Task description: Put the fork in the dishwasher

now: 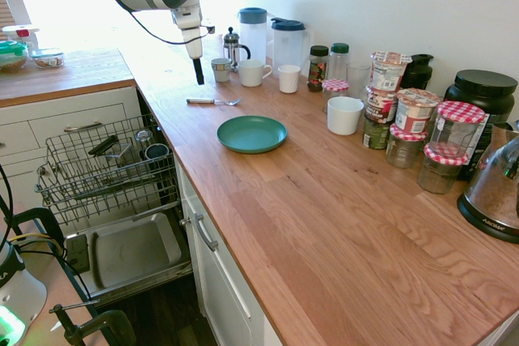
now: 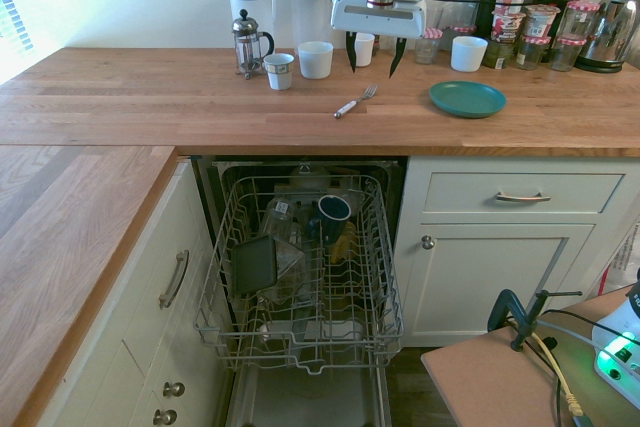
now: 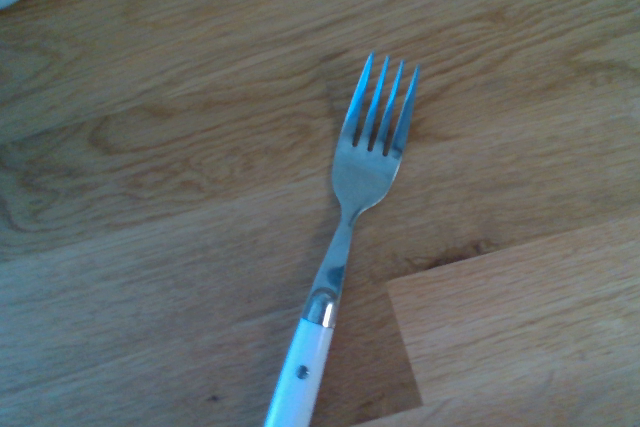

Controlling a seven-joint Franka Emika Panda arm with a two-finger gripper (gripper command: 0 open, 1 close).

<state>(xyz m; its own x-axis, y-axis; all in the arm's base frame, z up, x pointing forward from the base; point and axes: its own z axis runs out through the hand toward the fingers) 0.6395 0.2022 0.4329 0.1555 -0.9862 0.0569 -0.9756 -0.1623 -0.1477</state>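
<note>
A: KITCHEN COUNTER — The fork (image 2: 355, 101) lies flat on the wooden worktop (image 1: 324, 200), tines pointing toward the far wall, just left of the green plate (image 2: 467, 99) as seen from the dishwasher side. What could spoil the pickup from here?

B: The fork is thin and sits flush on the wood, so my guess is the fingertips could skid over it or push it aside instead of closing under its edges. A pinch near the tines rather than on the white handle might let it swing and drop on the way across.

A: And at the other end?

B: The dishwasher (image 2: 300, 277) stands open below the counter, its wire rack (image 1: 105, 164) pulled out and already holding a cup and other items. A slim fork released over the open wire could slip through to the steel door (image 1: 130, 249), or catch on a tine of the rack.

A: The gripper?

B: The gripper (image 2: 375, 55) hangs above the fork, a little toward the far wall, near the 2 white mugs (image 2: 316, 59). Its 2 fingers are spread wide, holding nothing and touching nothing; the wrist view shows the fork alone on bare wood
</note>
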